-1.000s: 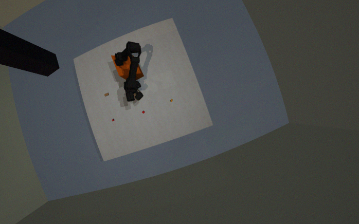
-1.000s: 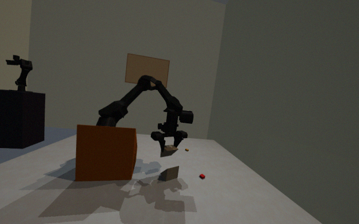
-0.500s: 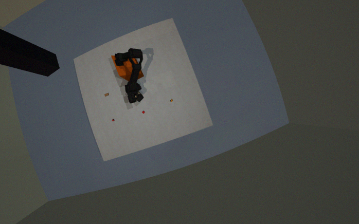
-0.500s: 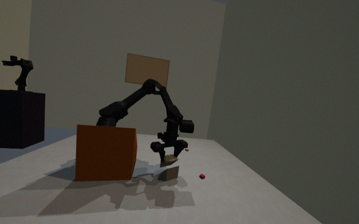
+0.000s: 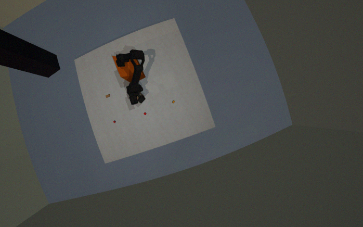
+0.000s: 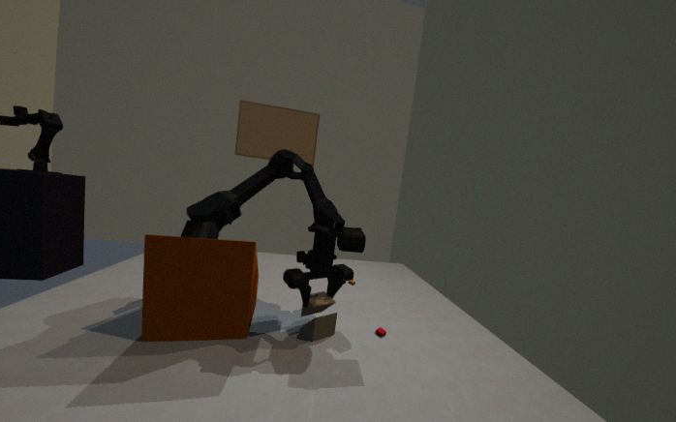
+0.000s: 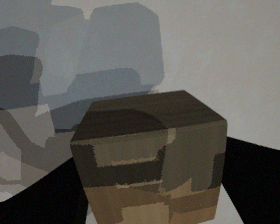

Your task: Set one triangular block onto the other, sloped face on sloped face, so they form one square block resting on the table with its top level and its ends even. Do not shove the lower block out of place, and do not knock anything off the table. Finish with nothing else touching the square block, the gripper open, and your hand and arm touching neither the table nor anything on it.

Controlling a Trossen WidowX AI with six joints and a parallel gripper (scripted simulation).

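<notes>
My gripper (image 6: 318,299) (image 5: 138,97) is shut on a tan triangular block (image 6: 322,302) (image 7: 196,150). Its fingers are at the block's two sides. The held block is in the air with its underside sloping down to the left in the exterior view. The other triangular block (image 6: 324,325) stands on the table just below it, its higher edge at the right in that view. A narrow gap shows between the two blocks. In the top view the hand hides the lower block; in the wrist view the held block hides what is beneath it.
The large orange block (image 6: 199,287) (image 5: 125,72) stands beside the arm, left of the hand in the exterior view. Small red pieces (image 5: 144,113) (image 5: 114,121) (image 6: 381,332) and small orange pieces (image 5: 107,96) (image 5: 173,101) lie on the table (image 5: 160,129).
</notes>
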